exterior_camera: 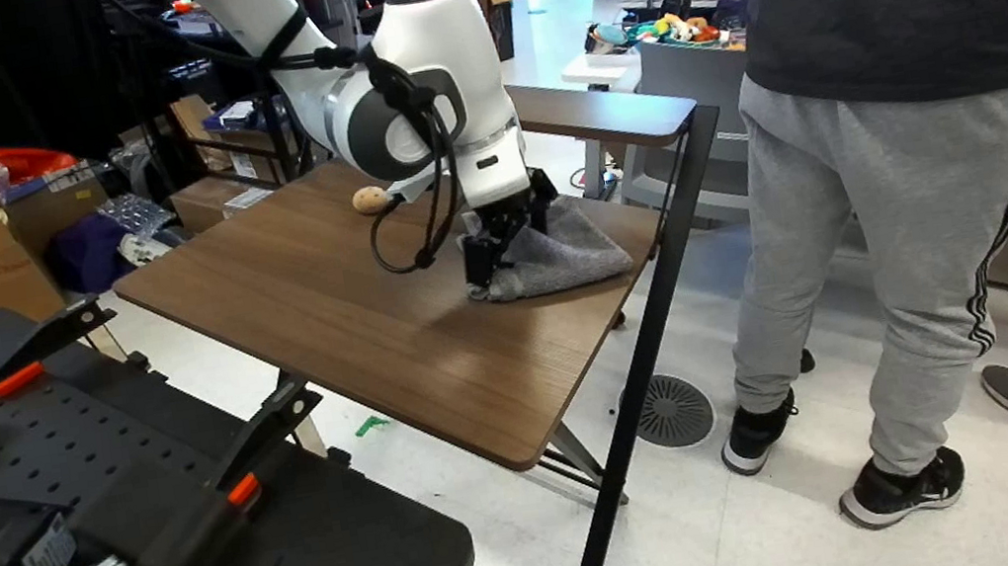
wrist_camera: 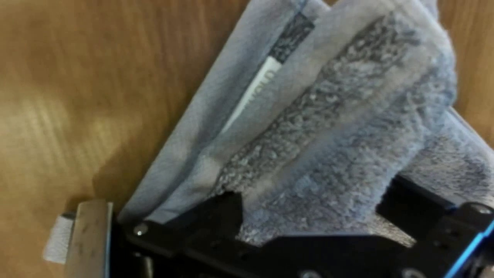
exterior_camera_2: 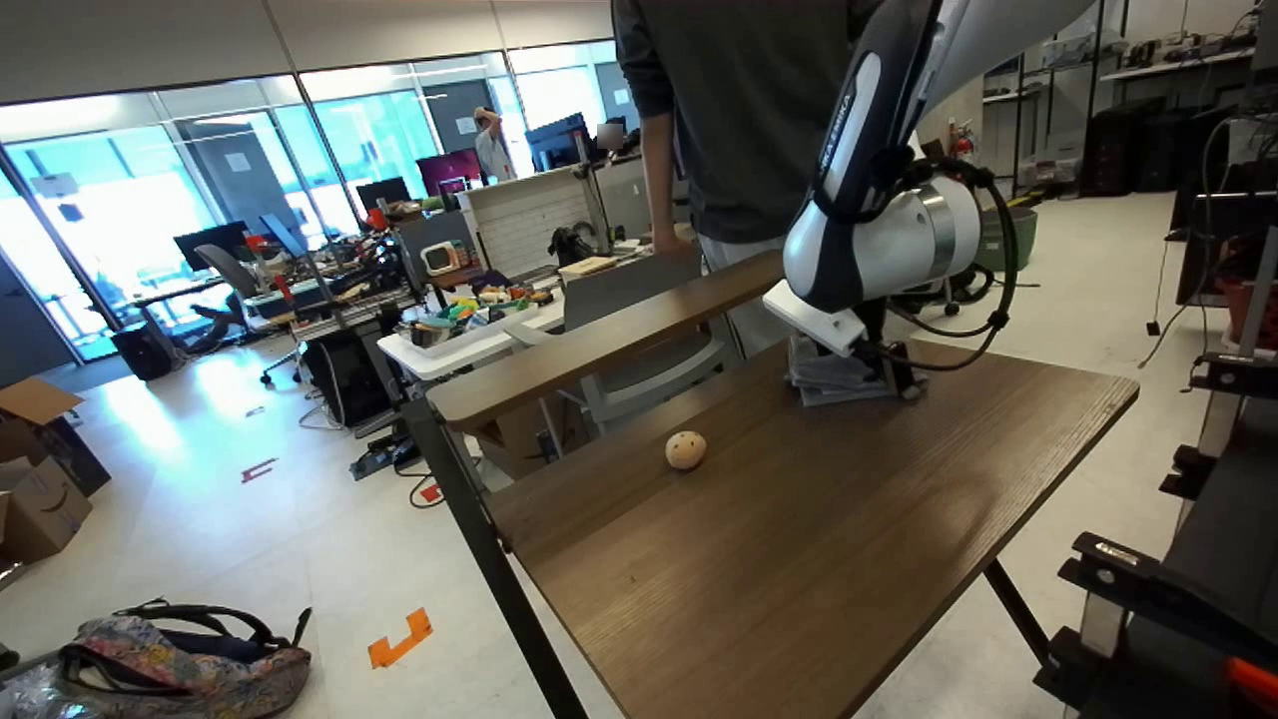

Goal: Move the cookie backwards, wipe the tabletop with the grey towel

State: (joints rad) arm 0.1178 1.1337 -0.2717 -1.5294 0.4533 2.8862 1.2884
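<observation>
The gripper [wrist_camera: 312,204] is down at the grey towel [wrist_camera: 335,123], its fingers [wrist_camera: 417,204] spread wide with a thick part of the cloth lying between them; nothing looks pinched. The coming move turns on that placement: the towel sits right below and between the fingers, and in the wrist view its folds run on a slant, lower left to upper right, across the line on which the fingers would close. Closing should therefore bunch the cloth at an angle rather than catch one clean fold, and a soft layer could slip out. The fingertips are down at the counter [exterior_camera: 262,269] or just above it. The cookie [exterior_camera_2: 686,450] rests on the counter, well apart from gripper and towel, near the edge beside the narrow shelf [exterior_camera_2: 599,345]. The step in hand looks like taking hold of the towel to wipe.
</observation>
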